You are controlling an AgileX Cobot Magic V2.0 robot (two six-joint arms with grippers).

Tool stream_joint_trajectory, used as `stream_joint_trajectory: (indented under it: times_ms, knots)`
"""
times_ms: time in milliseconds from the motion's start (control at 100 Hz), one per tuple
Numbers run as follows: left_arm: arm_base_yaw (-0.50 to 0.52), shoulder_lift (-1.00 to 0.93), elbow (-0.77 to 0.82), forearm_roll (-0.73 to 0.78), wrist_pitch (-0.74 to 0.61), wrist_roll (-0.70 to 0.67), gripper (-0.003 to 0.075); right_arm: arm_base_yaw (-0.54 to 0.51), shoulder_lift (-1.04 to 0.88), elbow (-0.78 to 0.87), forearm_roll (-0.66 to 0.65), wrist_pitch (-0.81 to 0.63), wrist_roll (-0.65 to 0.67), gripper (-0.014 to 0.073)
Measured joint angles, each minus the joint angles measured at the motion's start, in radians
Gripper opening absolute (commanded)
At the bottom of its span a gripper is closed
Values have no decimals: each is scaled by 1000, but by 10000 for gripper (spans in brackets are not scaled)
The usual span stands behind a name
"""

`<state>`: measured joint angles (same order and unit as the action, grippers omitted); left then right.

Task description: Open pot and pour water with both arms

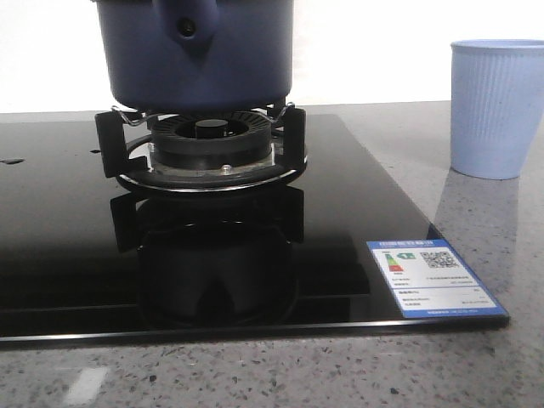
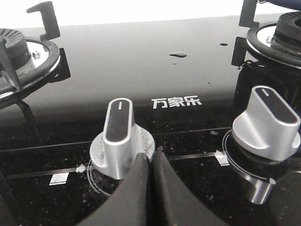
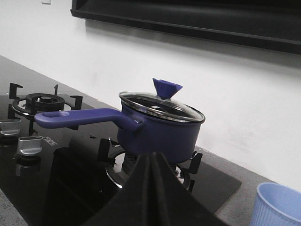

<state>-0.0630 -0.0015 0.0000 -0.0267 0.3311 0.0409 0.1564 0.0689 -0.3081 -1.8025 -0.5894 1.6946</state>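
Note:
The dark navy-blue pot [image 1: 195,59] sits on the right burner's black grate [image 1: 200,144], its handle end with a small hole facing the front camera. In the right wrist view the pot [image 3: 160,132] carries a glass lid [image 3: 162,107] with a blue knob [image 3: 167,88], and its long handle [image 3: 80,117] sticks out over the hob. My right gripper [image 3: 151,157] is shut and empty, some way short of the pot. My left gripper [image 2: 149,157] is shut and empty, low over the hob beside a silver burner knob [image 2: 120,136]. The pale blue ribbed cup [image 1: 495,106] stands on the counter to the right.
The black glass hob [image 1: 212,255] lies on a grey speckled counter [image 1: 476,357]. A second silver knob [image 2: 268,122] and the left burner [image 2: 19,61] show in the left wrist view. An energy label [image 1: 431,278] sits on the hob's front right corner. A white wall lies behind.

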Motion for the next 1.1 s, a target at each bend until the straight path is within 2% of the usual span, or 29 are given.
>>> stream_joint_trajectory:
  times_ms: [450,730,810,870,940,1020,1100]
  knots:
    - [0,0,0,0,0,0,-19,0,0,4,-3,2,0,-66]
    - [0,0,0,0,0,0,-20,0,0,52,1,117,0,-66]
    - [0,0,0,0,0,0,-19,0,0,65,38,138,0,-66]
    - [0,0,0,0,0,0,-20,0,0,81,116,151,-24,-66]
    - [0,0,0,0,0,0,-19,0,0,112,281,187,-197,-66]
    - [0,0,0,0,0,0,-20,0,0,152,580,273,-592,-66]
    - [0,0,0,0,0,0,-19,0,0,182,955,392,-978,-66]
